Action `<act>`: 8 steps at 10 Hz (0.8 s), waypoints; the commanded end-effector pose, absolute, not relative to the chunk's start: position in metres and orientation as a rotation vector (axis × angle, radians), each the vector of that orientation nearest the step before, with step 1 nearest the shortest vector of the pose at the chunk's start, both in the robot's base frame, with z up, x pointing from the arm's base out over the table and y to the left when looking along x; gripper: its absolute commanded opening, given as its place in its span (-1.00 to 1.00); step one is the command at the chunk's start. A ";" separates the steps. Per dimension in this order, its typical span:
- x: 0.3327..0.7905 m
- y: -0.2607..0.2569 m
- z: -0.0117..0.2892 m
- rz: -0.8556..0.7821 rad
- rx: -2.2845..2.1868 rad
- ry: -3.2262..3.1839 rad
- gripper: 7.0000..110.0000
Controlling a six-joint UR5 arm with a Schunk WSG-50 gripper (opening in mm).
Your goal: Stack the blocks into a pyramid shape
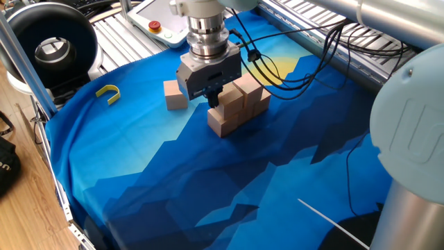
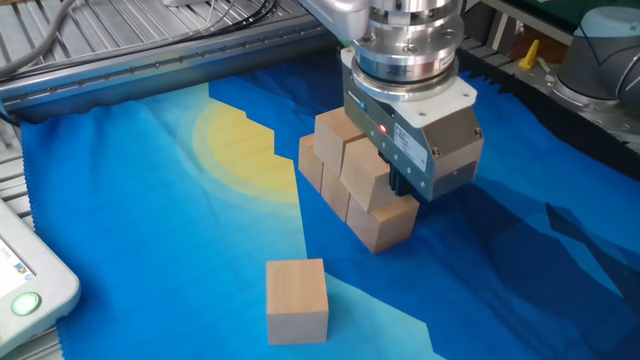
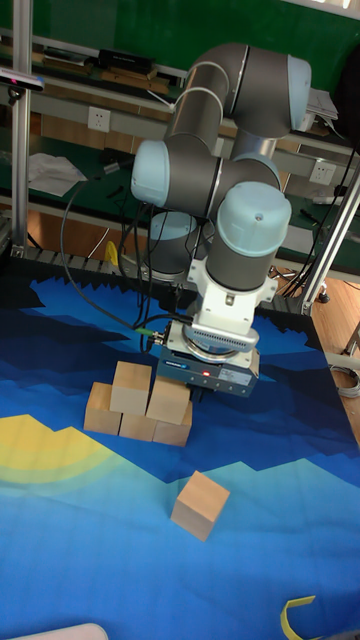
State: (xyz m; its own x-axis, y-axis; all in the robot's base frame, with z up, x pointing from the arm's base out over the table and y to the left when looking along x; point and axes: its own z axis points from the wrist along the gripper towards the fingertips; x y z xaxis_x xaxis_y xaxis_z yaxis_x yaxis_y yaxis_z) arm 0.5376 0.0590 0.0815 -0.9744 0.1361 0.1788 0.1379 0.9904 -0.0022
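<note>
Stack of light tan wooden cubes (image 2: 350, 180) mid-table, one loose tan cube (image 2: 297, 299) apart w/ open blue cloth (image 2: 150, 250) around. Hand (image 2: 400, 185) hangs just beside stack's end; can't tell if open or closed.

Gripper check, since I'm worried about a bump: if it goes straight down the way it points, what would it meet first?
Probably the stacked blocks: the gripper hangs right at their end. Depth is unclear, so it might just pass beside them onto the blue cloth.
</note>
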 end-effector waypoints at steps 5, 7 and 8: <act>0.510 0.069 0.087 -0.036 -0.111 -2.890 -1.00; 0.507 0.064 0.087 -0.015 -0.096 -2.880 -1.00; 0.505 0.061 0.086 -0.004 -0.084 -2.878 -1.00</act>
